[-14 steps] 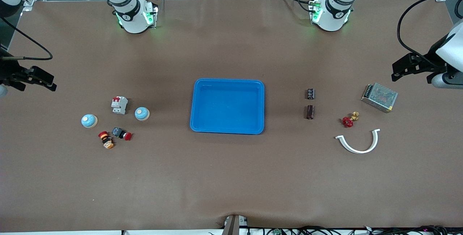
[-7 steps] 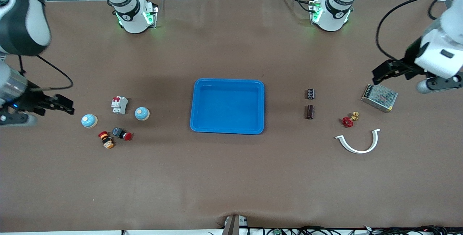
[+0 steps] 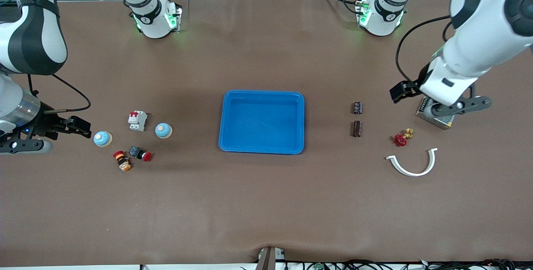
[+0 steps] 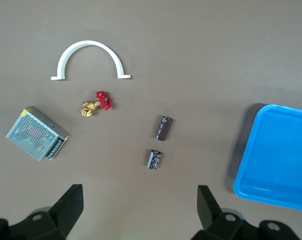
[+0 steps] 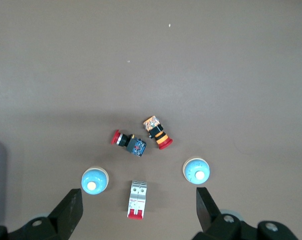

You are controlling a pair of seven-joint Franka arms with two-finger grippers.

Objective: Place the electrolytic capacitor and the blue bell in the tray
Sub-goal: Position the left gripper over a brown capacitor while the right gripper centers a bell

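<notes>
The bright-blue tray (image 3: pixel 261 95) sits mid-table; its corner shows in the left wrist view (image 4: pixel 278 155). Two small dark capacitors (image 3: pixel 357 107) (image 3: pixel 357 128) lie toward the left arm's end and also show in the left wrist view (image 4: pixel 155 159) (image 4: pixel 164 128). Two blue bells (image 3: pixel 102 138) (image 3: pixel 163 130) stand toward the right arm's end and also show in the right wrist view (image 5: pixel 196 171) (image 5: pixel 94 180). My left gripper (image 3: pixel 399 91) (image 4: pixel 139 207) is open and empty, over the table between the capacitors and a power supply. My right gripper (image 3: pixel 81 127) (image 5: pixel 138 210) is open and empty, beside the outer bell.
A white circuit breaker (image 3: pixel 137 120) stands between the bells. Two push buttons (image 3: pixel 140 153) (image 3: pixel 122 160) lie nearer the camera. A metal power supply (image 3: pixel 437 114), a red valve (image 3: pixel 401 138) and a white arc (image 3: pixel 412 162) lie at the left arm's end.
Both arms have swung in from the table's ends. The left gripper moved past the power supply toward the capacitors. The right gripper moved down toward the outer bell.
</notes>
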